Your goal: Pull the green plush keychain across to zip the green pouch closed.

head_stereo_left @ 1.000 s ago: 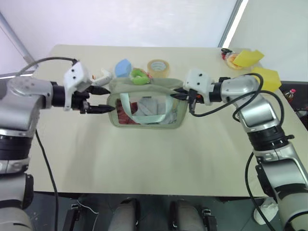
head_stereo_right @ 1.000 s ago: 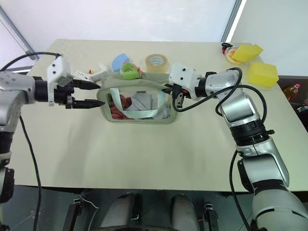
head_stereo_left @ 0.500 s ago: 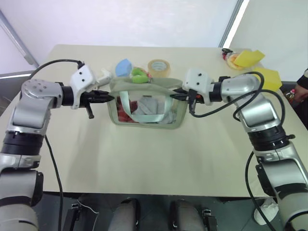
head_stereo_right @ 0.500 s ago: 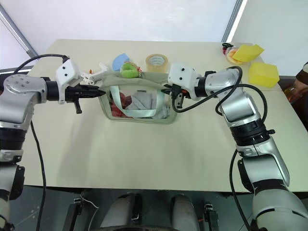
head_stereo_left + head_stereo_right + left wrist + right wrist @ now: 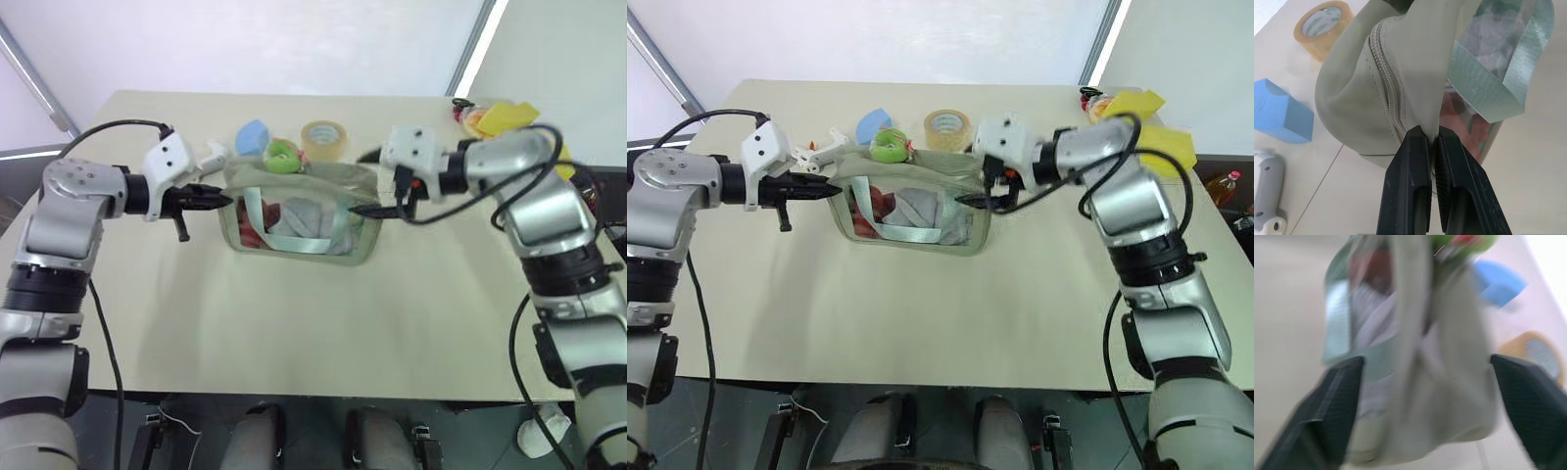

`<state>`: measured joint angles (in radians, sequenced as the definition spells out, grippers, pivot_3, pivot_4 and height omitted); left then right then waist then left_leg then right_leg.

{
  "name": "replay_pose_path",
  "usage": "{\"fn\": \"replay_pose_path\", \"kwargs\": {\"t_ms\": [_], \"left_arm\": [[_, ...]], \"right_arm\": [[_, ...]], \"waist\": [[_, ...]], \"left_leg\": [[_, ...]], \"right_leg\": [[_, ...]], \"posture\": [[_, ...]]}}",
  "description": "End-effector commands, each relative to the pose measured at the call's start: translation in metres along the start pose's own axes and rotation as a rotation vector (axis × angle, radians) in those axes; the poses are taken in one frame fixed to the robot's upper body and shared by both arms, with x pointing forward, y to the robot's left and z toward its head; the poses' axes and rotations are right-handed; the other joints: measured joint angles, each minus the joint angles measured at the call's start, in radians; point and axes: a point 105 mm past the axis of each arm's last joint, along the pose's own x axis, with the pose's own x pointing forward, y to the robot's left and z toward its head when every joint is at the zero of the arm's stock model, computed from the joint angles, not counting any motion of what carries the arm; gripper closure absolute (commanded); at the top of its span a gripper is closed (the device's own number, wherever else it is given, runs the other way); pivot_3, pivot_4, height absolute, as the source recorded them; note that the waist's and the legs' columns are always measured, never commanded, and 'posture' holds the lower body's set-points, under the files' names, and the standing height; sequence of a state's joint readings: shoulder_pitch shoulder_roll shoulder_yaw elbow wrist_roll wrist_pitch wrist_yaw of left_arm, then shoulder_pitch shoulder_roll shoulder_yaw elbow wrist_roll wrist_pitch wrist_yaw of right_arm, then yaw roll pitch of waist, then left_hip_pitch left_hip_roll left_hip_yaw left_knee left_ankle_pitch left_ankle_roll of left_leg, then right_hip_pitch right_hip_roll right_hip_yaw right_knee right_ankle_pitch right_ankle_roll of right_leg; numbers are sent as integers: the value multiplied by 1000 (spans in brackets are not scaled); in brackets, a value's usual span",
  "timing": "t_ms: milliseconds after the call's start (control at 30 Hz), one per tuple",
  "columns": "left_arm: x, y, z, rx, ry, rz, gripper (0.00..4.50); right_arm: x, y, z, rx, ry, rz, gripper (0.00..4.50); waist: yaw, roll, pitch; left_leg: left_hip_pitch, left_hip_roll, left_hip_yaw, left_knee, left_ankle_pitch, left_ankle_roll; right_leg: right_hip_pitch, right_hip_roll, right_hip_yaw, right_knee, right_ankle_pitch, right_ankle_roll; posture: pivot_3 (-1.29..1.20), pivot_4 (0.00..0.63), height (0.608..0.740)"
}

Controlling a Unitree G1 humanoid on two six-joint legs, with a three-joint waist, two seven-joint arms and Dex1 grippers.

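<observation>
Since a second ago: left gripper (image 5: 1432,147) has gone from spread to pinched on the end of the green pouch (image 5: 299,220), centre frame; right gripper (image 5: 375,181) has let go of the opposite end, lifted, and now stands with fingers wide apart. Green plush keychain (image 5: 284,154) sits at the pouch's upper edge, left of centre, unheld. Reading: pouch anchored, right gripper freed, probably to fetch the keychain; zip not yet drawn.
</observation>
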<state>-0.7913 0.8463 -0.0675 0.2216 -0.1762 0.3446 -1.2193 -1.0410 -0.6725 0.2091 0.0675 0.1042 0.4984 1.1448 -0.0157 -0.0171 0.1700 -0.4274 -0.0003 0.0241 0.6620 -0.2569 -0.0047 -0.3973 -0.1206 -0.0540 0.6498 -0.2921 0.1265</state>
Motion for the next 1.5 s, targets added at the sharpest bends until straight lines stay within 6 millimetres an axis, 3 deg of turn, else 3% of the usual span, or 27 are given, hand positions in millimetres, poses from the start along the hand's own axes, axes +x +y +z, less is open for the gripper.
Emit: {"fn": "replay_pose_path", "kwargs": {"t_ms": [33,133,200,333,567,667,867,1033,1133,1333,1500], "left_arm": [[-3,-1,7,35,1,-4,4500],[-4,-4,6,36,4,-7,4500],[-4,-5,7,36,5,-10,4500],[-5,-5,9,38,5,-10,4500],[-7,-8,9,35,10,-16,4500],[-7,-10,10,33,5,-23,4500],[-5,-10,10,31,0,-23,4500],[-4,-10,11,29,-5,-25,4500],[-4,-11,11,26,-7,-26,4500],[-6,-12,6,10,-1,-24,4500],[-4,-9,6,6,-2,-21,4500]], "right_arm": [[-2,-18,49,10,-178,-61,314],[17,-22,71,111,-287,-86,314],[32,-12,78,155,-316,-52,314],[55,8,69,174,-249,29,314],[67,16,55,194,-176,69,314],[74,17,45,165,-128,49,1210],[75,18,43,160,-122,54,4377],[63,7,46,172,-131,13,4448],[41,-4,48,206,-138,-20,4448],[-17,-29,25,277,-50,-177,4448],[-36,-40,19,360,-53,-286,4448]], "waist": [[-1,0,0],[-2,0,0],[0,0,0],[3,0,0],[-3,0,0],[-2,0,0],[-2,0,0],[-1,0,0],[3,0,0],[1,0,0],[-5,0,0]], "left_leg": [[0,0,0,0,0,0],[0,0,0,0,0,0],[0,0,0,0,0,0],[-1,-1,0,1,0,0],[-1,-1,0,0,0,0],[-1,-1,0,0,0,0],[-1,-1,0,0,0,0],[-1,-1,0,0,0,0],[-1,-1,0,0,0,0],[-2,-1,-1,0,0,0],[-1,-1,-1,0,0,0]], "right_leg": [[0,0,0,0,0,0],[0,0,0,1,0,0],[0,0,0,1,0,0],[1,0,0,1,0,0],[0,0,0,1,0,0],[0,0,0,1,0,0],[0,0,0,1,0,0],[0,0,0,1,0,0],[0,0,0,1,0,0],[0,-1,0,0,0,0],[-1,0,0,1,0,0]], "posture": [[0,150,740],[0,150,740],[0,150,740],[0,150,740],[0,150,740],[0,150,740],[0,150,740],[0,150,740],[0,150,740],[0,150,740],[0,150,740]]}}
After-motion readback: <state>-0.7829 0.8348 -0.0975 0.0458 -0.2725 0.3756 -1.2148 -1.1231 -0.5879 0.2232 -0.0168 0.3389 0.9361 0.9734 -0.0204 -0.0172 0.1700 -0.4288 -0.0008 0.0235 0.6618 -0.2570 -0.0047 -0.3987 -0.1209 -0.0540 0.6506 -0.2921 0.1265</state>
